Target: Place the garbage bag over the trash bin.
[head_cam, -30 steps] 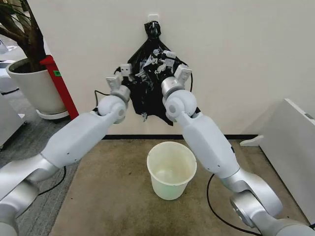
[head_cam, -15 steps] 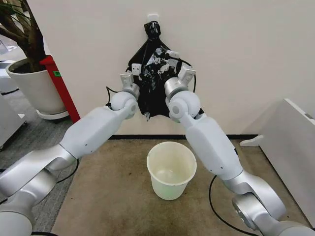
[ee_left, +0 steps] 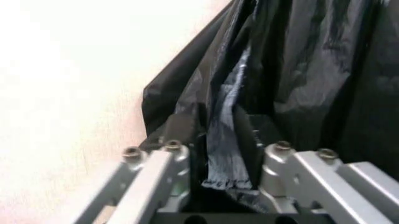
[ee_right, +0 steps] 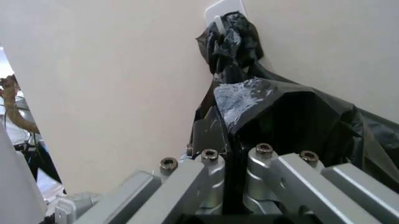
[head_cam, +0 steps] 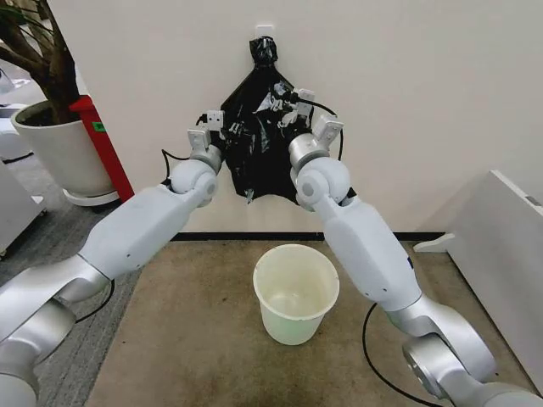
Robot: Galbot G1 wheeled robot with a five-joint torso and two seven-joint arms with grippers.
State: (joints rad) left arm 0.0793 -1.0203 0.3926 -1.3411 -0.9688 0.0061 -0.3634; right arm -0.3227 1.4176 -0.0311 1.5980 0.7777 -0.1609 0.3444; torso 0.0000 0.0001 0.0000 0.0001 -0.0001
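The wall (head_cam: pixel 424 102) takes up most of the head view, with a big plant pot (head_cam: pixel 64 153) off to the robot's left and a brownish mat (head_cam: pixel 187 339) on the floor. The trash bin (head_cam: pixel 295 292) sits upright and unlined on that mat, right between the two arms. Above it the garbage bag (head_cam: pixel 259 144) hangs flat against the wall from a small white hook (ee_right: pixel 224 11), bunched into a knot at the top and spreading out lower down. Both arms are raised to it: the left gripper (ee_left: pixel 218 154) is closing on a folded strip of plastic between its fingers near the bag's left edge, and the right gripper (ee_right: pixel 227 154) is clamped tight on a crinkled fold higher up, just under the knot. The bag looks super thin, light and slippery, so it'll probably sag and stretch rather than hold any shape, and could tear if yanked off the hook. Best bet seems to be grabbing the loose edges where the opening is, not the knotted top.
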